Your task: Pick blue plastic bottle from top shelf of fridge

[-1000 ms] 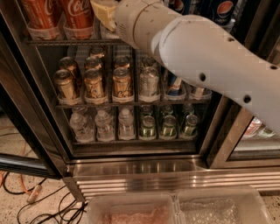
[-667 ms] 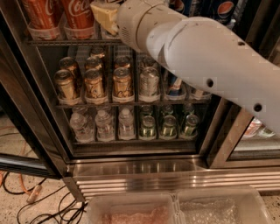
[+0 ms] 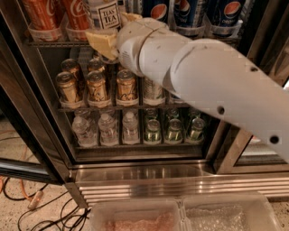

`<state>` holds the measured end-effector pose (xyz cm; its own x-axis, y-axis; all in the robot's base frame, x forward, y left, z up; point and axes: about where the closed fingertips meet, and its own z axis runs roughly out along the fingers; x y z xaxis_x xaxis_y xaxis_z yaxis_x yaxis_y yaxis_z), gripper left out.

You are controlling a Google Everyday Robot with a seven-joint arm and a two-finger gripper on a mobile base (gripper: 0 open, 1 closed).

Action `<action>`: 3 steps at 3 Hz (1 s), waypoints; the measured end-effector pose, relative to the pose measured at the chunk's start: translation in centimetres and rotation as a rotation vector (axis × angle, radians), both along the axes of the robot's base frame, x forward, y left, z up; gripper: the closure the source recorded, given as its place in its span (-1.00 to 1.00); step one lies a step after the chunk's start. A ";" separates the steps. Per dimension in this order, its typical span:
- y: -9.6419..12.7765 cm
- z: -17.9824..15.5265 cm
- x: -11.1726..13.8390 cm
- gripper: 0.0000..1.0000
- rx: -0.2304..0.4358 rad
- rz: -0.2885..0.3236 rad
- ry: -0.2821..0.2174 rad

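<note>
The gripper (image 3: 110, 28) is closed on the base of the blue plastic bottle (image 3: 104, 12), which is at the top shelf (image 3: 49, 43) of the fridge (image 3: 144, 173), between 2 Coca-Cola bottles (image 3: 74, 13) on the left and Pepsi bottles (image 3: 183, 11) on the right. It should probably stay closed and carry the bottle on.

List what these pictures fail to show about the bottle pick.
Camera view, blue plastic bottle: top cut off by the upper edge; base hidden by the gripper at the top shelf.
Camera view, middle-rack cans on the right: covered by the arm.
</note>
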<state>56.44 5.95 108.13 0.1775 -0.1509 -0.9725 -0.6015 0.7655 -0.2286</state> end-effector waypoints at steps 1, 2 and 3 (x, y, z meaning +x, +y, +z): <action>-0.6 -2.3 -1.3 1.00 -0.006 -0.009 0.058; -2.2 -4.7 -2.5 1.00 -0.010 -0.049 0.117; -3.6 -6.5 -3.4 1.00 -0.014 -0.091 0.157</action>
